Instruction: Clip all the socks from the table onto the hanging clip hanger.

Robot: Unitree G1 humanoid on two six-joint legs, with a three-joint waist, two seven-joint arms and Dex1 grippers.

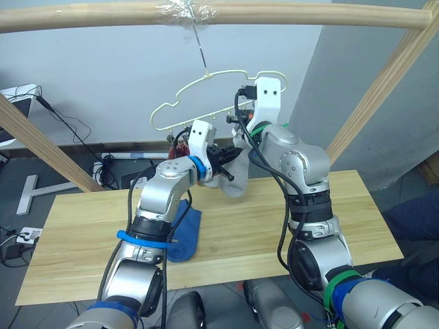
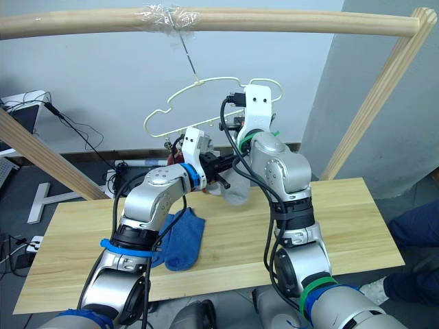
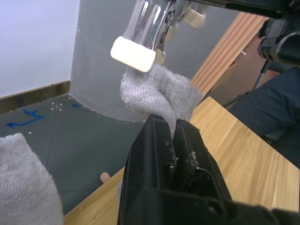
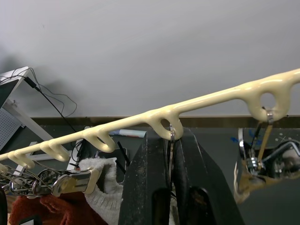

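Feeding a light grey sock [image 3: 159,96] up into a clip [image 3: 140,35] looks like the step in hand: the left hand [image 3: 176,129] is pinched shut on a bunched edge of that sock, holding it right under the clip's cream-tipped metal jaws. On the other side, the right hand [image 4: 172,154] is closed around one clip hanging off the pale-yellow clip hanger [image 1: 219,92], presumably squeezing it open. To do this well I'd push the sock edge deep between the jaws before letting the clip go, and keep the hanger steady, since it dangles on a slim hook from the wooden pole [image 1: 206,14] and will swing. Down on the bench [image 1: 357,219], a blue sock [image 1: 185,236] lies waiting beside the left arm. The right wrist view catches what the head views mostly hide: a rust red sock [image 4: 51,208] and another grey sock [image 4: 105,187] already hanging from clips further along. The left wrist view gives the only close look at the sock-to-clip gap.
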